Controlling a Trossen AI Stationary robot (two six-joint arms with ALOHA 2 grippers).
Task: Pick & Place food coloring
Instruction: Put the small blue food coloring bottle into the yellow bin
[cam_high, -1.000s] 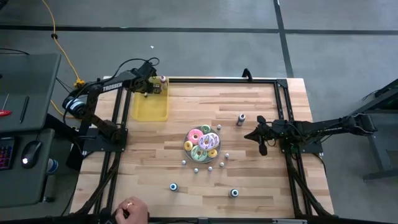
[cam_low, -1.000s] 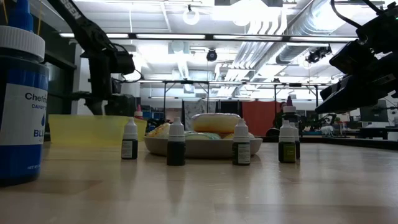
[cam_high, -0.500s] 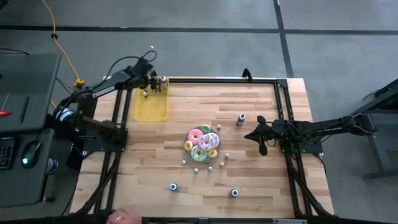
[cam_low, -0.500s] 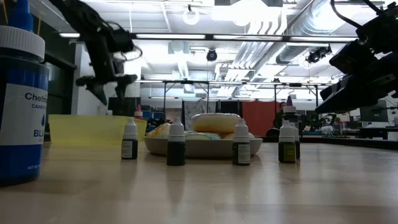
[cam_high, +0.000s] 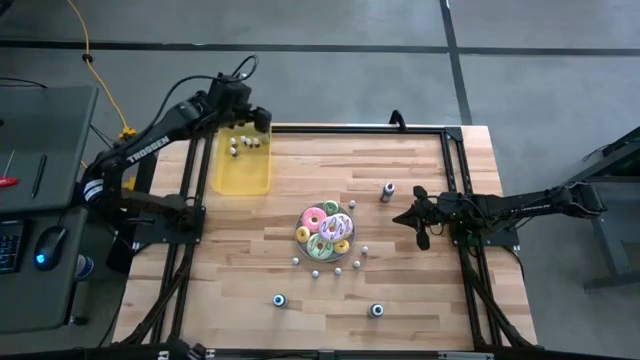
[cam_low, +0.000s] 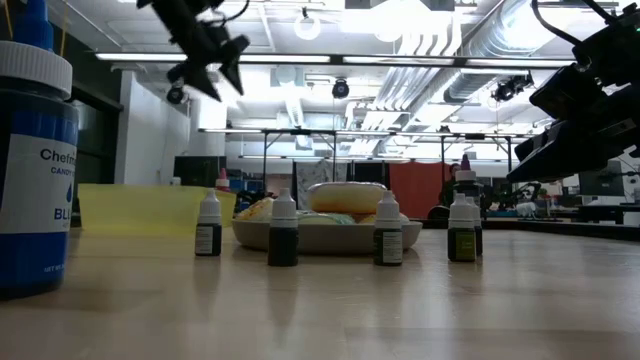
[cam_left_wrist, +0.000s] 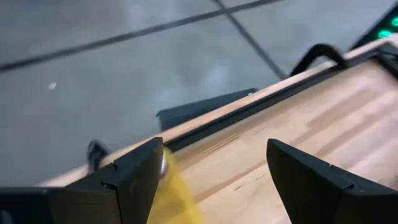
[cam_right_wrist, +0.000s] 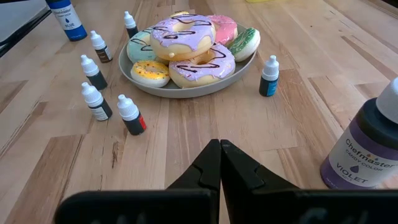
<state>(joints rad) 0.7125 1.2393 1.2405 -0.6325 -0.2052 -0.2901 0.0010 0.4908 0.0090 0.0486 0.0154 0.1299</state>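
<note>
**Watching for knock-overs on the next pick**

Left gripper (cam_high: 252, 117) hangs above the far end of the yellow tray (cam_high: 240, 172), jaws spread wide, nothing between them; the left wrist view shows table edge, floor, a corner of the tray and a bottle cap past the fingers (cam_left_wrist: 134, 177). A few small bottles (cam_high: 243, 143) lie in the tray's far end. Right gripper (cam_high: 418, 226) sits low beside the plate of doughnuts (cam_right_wrist: 186, 56), fingers pressed together, holding nothing.

Remaining food coloring is on the wood table (cam_high: 420, 290): tiny droppers clustered around the plate (cam_high: 352, 262), plus bigger bottles – one near the right arm (cam_high: 387, 191) and two toward the near edge (cam_high: 280, 300) and (cam_high: 376, 310).

Risks as I see them:
- Droppers stand close together and tight to the plate rim. Wide jaws coming down on one likely clip a neighbour or the plate, tipping bottles or shoving doughnuts.
- They're tall, narrow and light, so an off-centre close probably topples the bottle instead of gripping it.
- Left arm has a long reach from the tray to the plate; the right arm is parked just beside that area, so a collision is possible if both move in.
- Bottles already in the tray lie loose at one end; dropping another on top could bounce it out over the low wall.
- Violet bottle (cam_right_wrist: 367, 146) stands just beside the right gripper; any swing may knock it.
</note>
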